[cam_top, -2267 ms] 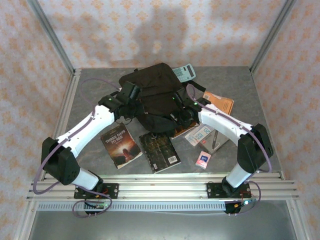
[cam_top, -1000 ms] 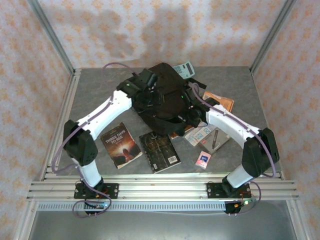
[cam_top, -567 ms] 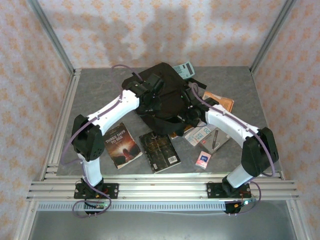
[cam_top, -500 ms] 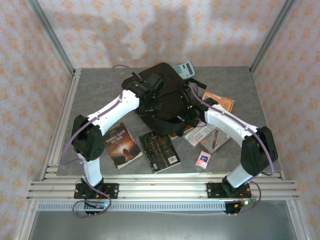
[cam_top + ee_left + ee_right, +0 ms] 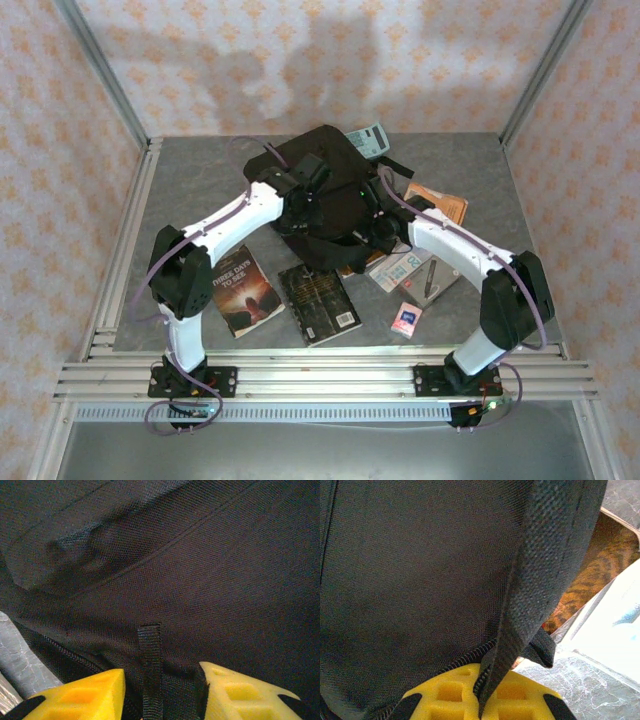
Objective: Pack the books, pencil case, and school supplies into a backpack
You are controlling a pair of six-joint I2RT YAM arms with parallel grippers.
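Backpack lies mid-table, toward the far edge. Right gripper clamps its zipped edge. Left gripper, jaws apart, straddles a webbing tab. Risk: the limp tab may slip the closing jaws, leaving the pack unopened.

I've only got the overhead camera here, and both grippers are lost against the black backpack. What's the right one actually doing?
Observer: In its wrist view the right gripper is shut on a seam edge of the backpack, right beside the zip.
Operator: And the left one, has it got hold of anything?
Observer: No. The left gripper is open, its yellow fingers standing either side of a black webbing tab on the fabric, not pinching it.
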